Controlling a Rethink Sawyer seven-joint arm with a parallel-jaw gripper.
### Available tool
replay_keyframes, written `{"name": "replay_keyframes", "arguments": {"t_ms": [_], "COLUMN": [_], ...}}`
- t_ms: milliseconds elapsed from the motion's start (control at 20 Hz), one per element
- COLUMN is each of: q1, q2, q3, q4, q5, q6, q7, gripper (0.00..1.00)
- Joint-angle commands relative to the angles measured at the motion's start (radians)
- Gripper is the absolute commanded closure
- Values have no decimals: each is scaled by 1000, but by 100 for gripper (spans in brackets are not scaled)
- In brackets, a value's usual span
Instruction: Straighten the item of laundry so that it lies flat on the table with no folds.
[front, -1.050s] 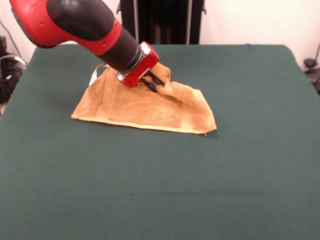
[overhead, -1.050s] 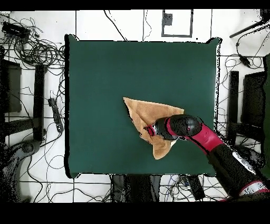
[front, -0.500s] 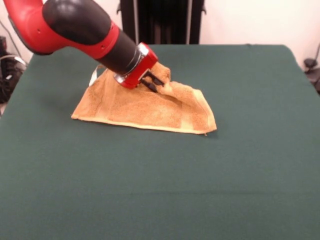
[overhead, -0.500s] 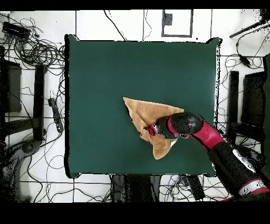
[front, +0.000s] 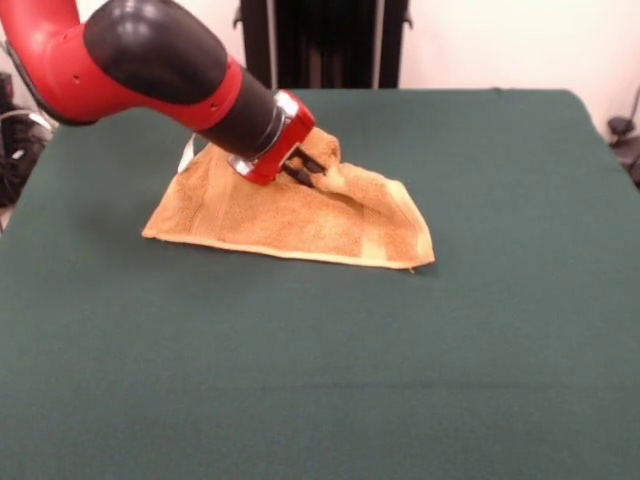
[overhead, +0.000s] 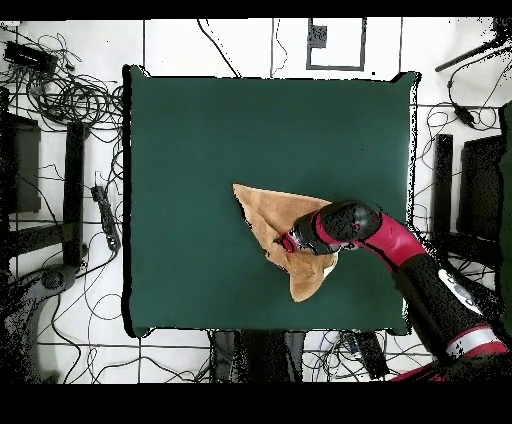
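Note:
The item of laundry (front: 270, 215), an orange-tan towel, lies on the green table (front: 420, 350) folded into a rough triangle with a raised ridge along its far side. A white tag (front: 186, 152) sticks out at its far left corner. My gripper (front: 313, 172) comes down at a slant from the left and is shut on a bunched fold at the top of the ridge. In the overhead view the towel (overhead: 268, 210) lies right of the middle of the table (overhead: 200, 150), and the gripper (overhead: 286, 244) sits over its lower half, with the arm covering the right corner.
Cables and dark stands (overhead: 60, 100) lie on the floor around the table. The red and black arm (overhead: 400, 250) reaches in over the table's lower right edge. A dark upright frame (front: 320, 45) stands behind the table's far edge.
The arm's forearm has swung slightly, leftward in the front view and toward the table's middle in the overhead view. The gripper stays on the same fold and the towel's outline has hardly changed.

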Motion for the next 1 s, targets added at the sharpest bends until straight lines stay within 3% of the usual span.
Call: {"name": "replay_keyframes", "arguments": {"t_ms": [50, 250, 750, 800, 1000], "q1": [59, 34, -3, -5, -8], "q2": [-30, -39, -30, -28, -25], "q3": [49, 78, 126, 131, 138], "q4": [-251, -239, -219, -219, -219], "q5": [-182, -187, -230, -236, -247], "q6": [-200, -163, -214, -214, -228], "q7": [-156, -173, -170, -161, -159], "gripper": [100, 100, 100, 0, 0]}}
